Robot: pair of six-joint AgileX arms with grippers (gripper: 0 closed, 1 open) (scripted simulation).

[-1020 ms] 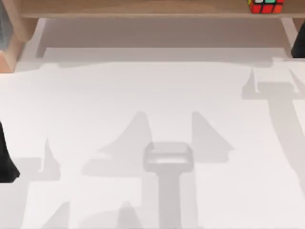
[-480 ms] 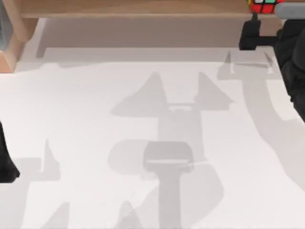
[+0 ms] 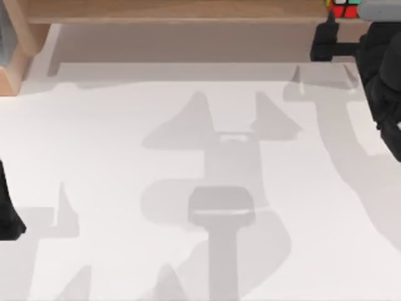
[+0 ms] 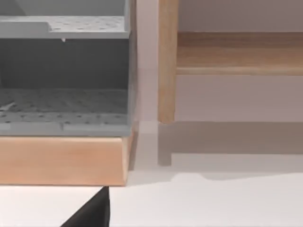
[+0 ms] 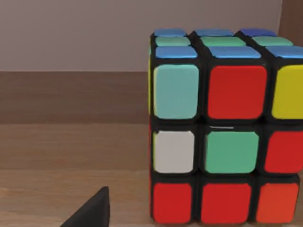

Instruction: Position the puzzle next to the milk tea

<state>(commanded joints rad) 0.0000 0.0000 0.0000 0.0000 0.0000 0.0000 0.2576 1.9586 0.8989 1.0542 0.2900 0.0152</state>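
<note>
— White worktop point(image 3: 188, 157), wooden shelf point(image 3: 188, 11) along its far edge. Where's the puzzle point(image 3: 343, 7)?
— On that shelf, at the far right. The right end effector point(image 3: 326, 44) sits just beside it, on the near side, not touching; from the right wrist the puzzle point(image 5: 222, 137) stands close ahead on the wood.
— Fingers spread or pressed together?
— Cannot tell.
— Left arm point(image 3: 9, 213)?
— Parked at the worktop's left edge; its fingers' state is unclear too.
</note>
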